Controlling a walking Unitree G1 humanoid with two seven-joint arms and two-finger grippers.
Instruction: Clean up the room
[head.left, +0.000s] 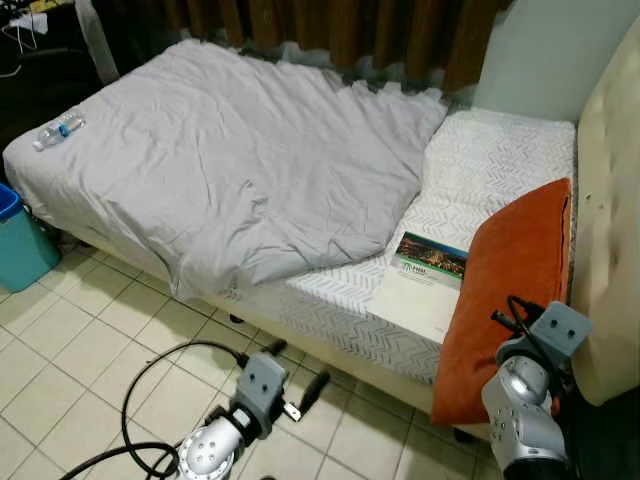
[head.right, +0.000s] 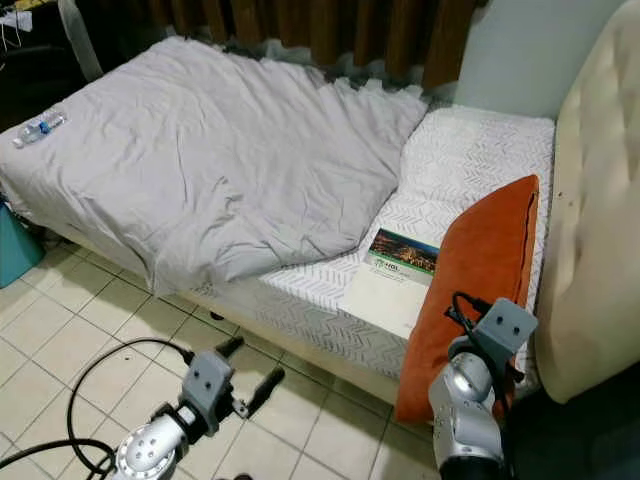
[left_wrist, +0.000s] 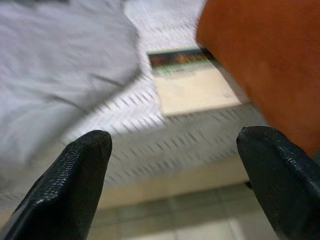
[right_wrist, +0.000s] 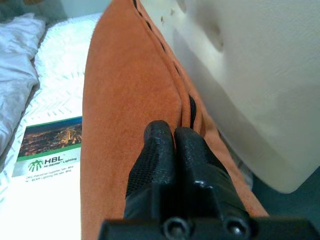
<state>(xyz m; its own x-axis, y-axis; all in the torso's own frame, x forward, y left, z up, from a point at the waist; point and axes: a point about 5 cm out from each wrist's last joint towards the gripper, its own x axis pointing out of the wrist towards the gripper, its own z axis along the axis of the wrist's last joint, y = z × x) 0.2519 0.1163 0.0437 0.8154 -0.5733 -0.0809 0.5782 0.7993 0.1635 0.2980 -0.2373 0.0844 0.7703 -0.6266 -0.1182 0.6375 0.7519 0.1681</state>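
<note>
An orange pillow (head.left: 510, 290) leans at the bed's near right corner, against the cream headboard (head.left: 610, 200). Beside it on the white mattress (head.left: 480, 160) lies a booklet (head.left: 425, 280) with a city photo on its cover. A crumpled grey blanket (head.left: 230, 160) covers the left of the bed, and a plastic water bottle (head.left: 58, 129) rests at its far left edge. My right gripper (right_wrist: 174, 132) is shut, its fingertips just over the pillow's seam with nothing between them. My left gripper (left_wrist: 175, 150) is open, high over the tiled floor in front of the bed and pointing at the booklet.
A blue bin (head.left: 20, 240) stands on the floor at the bed's left end. A black cable (head.left: 150, 380) loops over the tiles (head.left: 70, 340) near my left arm. Dark curtains (head.left: 340, 30) hang behind the bed.
</note>
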